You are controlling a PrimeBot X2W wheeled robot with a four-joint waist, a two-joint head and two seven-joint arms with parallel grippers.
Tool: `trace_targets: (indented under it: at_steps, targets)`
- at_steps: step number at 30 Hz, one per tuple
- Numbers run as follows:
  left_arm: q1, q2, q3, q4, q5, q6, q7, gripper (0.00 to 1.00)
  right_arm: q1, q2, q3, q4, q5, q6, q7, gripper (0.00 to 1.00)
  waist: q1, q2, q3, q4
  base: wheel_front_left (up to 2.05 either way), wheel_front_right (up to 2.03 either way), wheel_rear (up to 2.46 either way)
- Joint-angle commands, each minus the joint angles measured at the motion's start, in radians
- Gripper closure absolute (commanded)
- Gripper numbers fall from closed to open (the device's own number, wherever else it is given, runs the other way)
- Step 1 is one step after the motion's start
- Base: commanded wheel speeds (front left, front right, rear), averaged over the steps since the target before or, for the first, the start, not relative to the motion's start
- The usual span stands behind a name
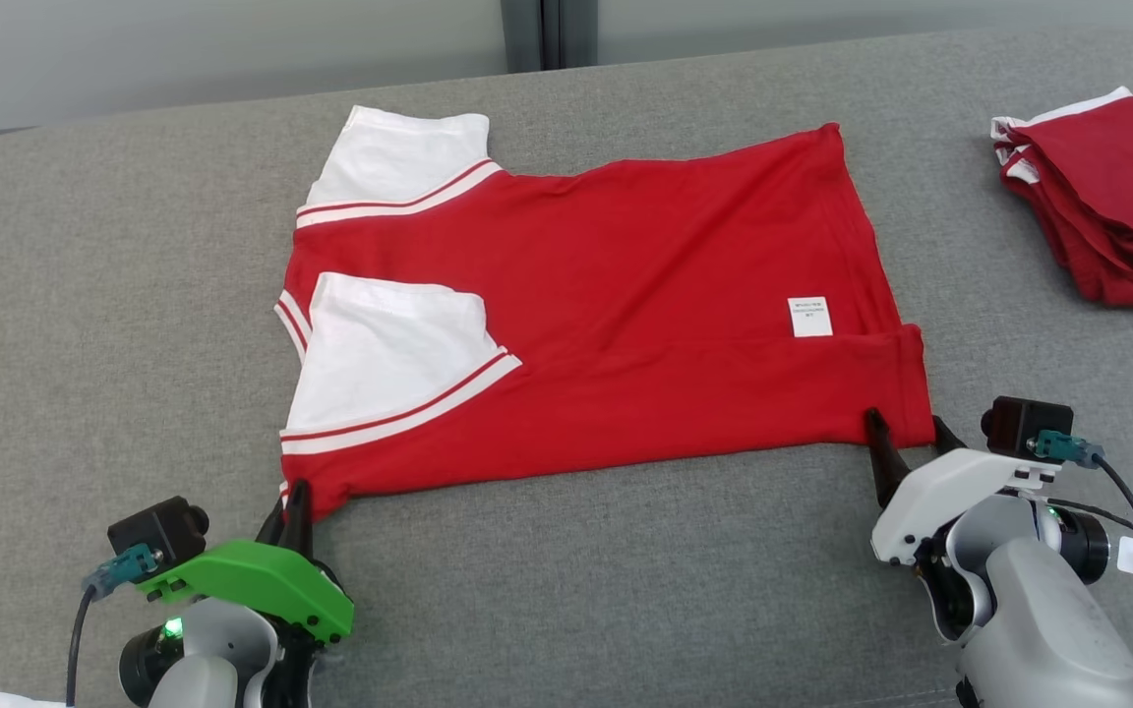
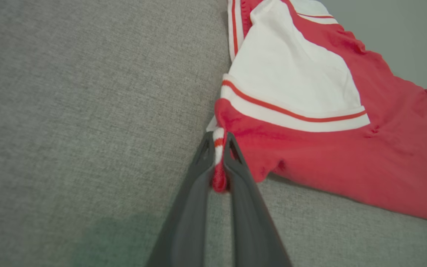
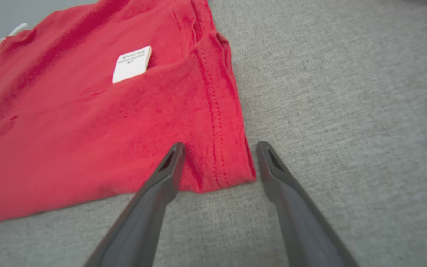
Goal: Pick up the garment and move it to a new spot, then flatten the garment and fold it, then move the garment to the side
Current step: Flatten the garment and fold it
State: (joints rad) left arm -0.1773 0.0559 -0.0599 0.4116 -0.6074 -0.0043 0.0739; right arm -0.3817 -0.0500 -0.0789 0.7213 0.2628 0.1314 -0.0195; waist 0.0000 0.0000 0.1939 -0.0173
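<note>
**Two grippers at near edge of red T-shirt [image 1: 626,295]**

Shirt lies flat mid-way on the grey woven cushion [image 1: 85,344]. Its long axis runs left-right, with white sleeves toward the robot's left and the hem toward its right. A white label [image 1: 810,317] sits by the hem. The left gripper [image 2: 219,139] is pinched on the near left corner, striped trim bunched between its fingers. The right gripper [image 3: 219,148] is spread wide, straddling the hem corner. A folded red pile [image 1: 1107,206] lies far right, well apart.

You are looking down on a broad surface [image 1: 114,324] covered in grey woven fabric, spreading from 6 o'clock out to both sides. Its far edge curves downward toward 10 o'clock. Beyond it, a pale, smooth wall [image 1: 212,49] runs from 11 to 1 o'clock, split at 12 o'clock by a dark upright post [image 1: 537,29]. The light is soft and even.
</note>
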Motion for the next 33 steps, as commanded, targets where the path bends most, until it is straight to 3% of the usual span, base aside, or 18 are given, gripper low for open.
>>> trace_targets:
  at_steps: [1,2,3,4,12,25,33]
  targets:
    - [-0.013,0.004,0.002,-0.003,-0.004,-0.005,-0.007,1.0,-0.011,0.0,0.004,0.031,0.014,-0.002,0.009,0.38,0.0,0.0,-0.002,0.004,0.0,0.0,0.0]
    - [-0.013,0.003,0.0,-0.004,-0.004,-0.004,-0.011,1.0,-0.017,0.0,0.006,0.049,0.014,-0.002,0.008,0.63,0.0,0.0,-0.002,0.006,0.0,0.0,0.0]
    - [-0.014,0.003,-0.002,-0.004,-0.005,-0.005,-0.013,1.0,-0.025,0.001,0.006,0.062,0.014,-0.001,0.003,0.71,0.0,0.0,-0.003,0.007,0.0,0.0,0.0]
    - [-0.014,0.003,-0.003,-0.007,-0.005,-0.006,-0.015,1.0,-0.033,0.001,0.008,0.074,0.019,-0.001,-0.003,0.99,0.0,0.0,-0.004,0.008,0.0,0.0,0.0]
    - [0.014,0.018,-0.01,-0.087,0.007,-0.013,-0.041,1.0,-0.045,-0.002,-0.004,0.043,0.031,-0.002,-0.055,1.0,0.0,0.0,-0.017,0.002,0.0,0.0,0.0]
    - [0.271,0.048,-0.014,-0.405,0.015,0.046,0.015,1.0,0.211,-0.003,-0.011,-0.302,0.102,-0.002,0.073,1.0,0.0,0.0,-0.028,-0.02,0.0,0.0,0.0]
    - [0.35,0.035,-0.024,-0.385,-0.006,0.071,0.024,1.0,0.345,-0.003,-0.036,-0.383,0.146,-0.002,0.111,1.0,0.0,0.0,-0.027,-0.019,0.0,0.0,0.0]
